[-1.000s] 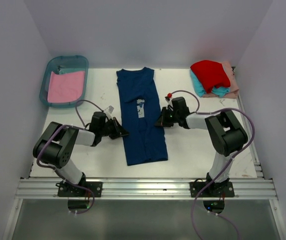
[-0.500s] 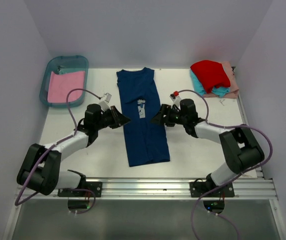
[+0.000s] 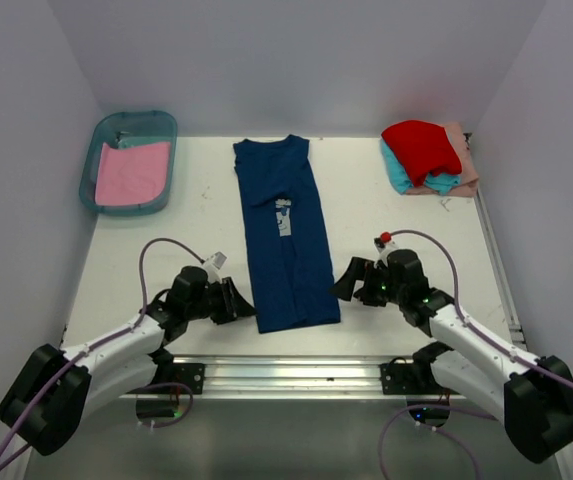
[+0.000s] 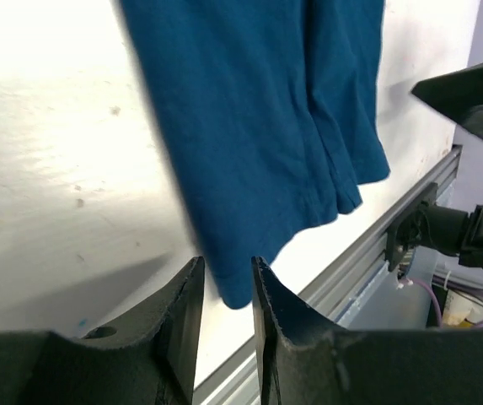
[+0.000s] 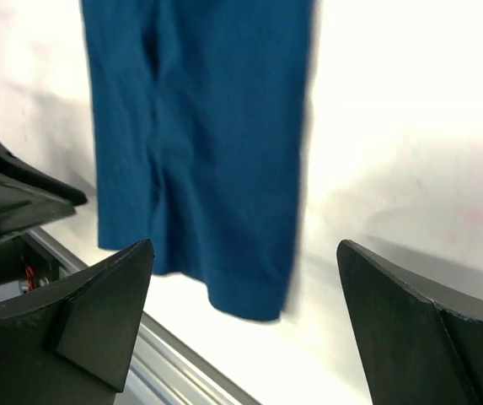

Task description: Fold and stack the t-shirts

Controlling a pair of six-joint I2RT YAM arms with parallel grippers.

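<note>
A navy t-shirt (image 3: 284,240) with a pale print lies folded into a long strip down the middle of the table. My left gripper (image 3: 242,303) sits low by the strip's near left corner, jaws narrowly open and empty. That corner (image 4: 233,291) lies just beyond its fingertips (image 4: 192,283). My right gripper (image 3: 344,286) hangs wide open by the near right corner (image 5: 249,295), holding nothing. A pink t-shirt (image 3: 131,172) lies in the bin. Red (image 3: 421,145), teal (image 3: 398,175) and peach (image 3: 463,160) t-shirts are heaped at the back right.
The teal plastic bin (image 3: 93,165) stands at the back left. A metal rail (image 3: 296,375) runs along the table's near edge, just in front of the shirt's hem. Pale walls close in three sides. The right arm (image 4: 469,228) shows in the left wrist view.
Both grippers have come away from the strip's middle sides toward me, down to its near corners. Both were shut and now stand open, the right one wide.
</note>
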